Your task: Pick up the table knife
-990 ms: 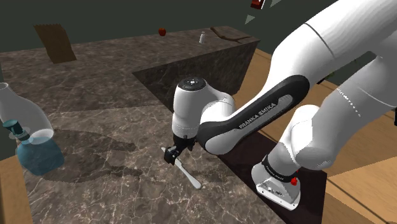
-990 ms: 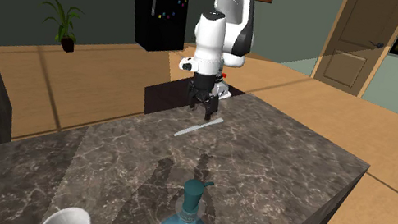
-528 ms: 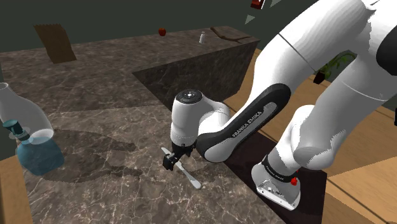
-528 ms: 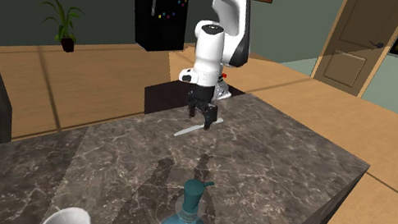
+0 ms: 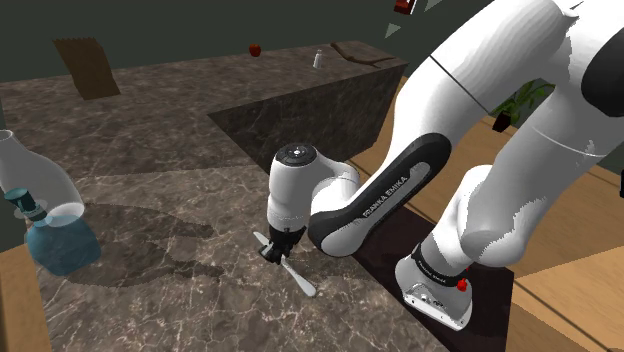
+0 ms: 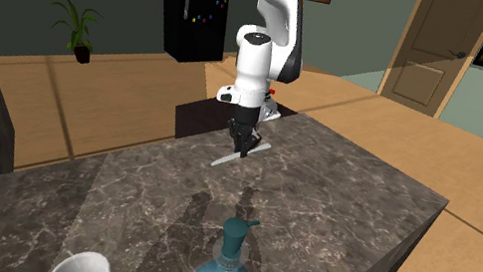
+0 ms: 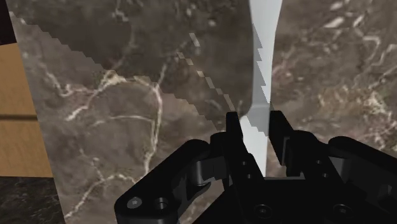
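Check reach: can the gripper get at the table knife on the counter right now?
Probably yes. The gripper sits low at the counter with the table knife between its fingers, which look closed on it. Nothing lies beside the knife; the blue bottle stands well away.

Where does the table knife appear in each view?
Shoulder view: table knife lies on the countertop, lower centre, under the gripper.
Second exterior view: centre, near the countertop's far edge.
Wrist view: pale blade running out from between the fingers.
Shared landmark: the black gripper over its middle.
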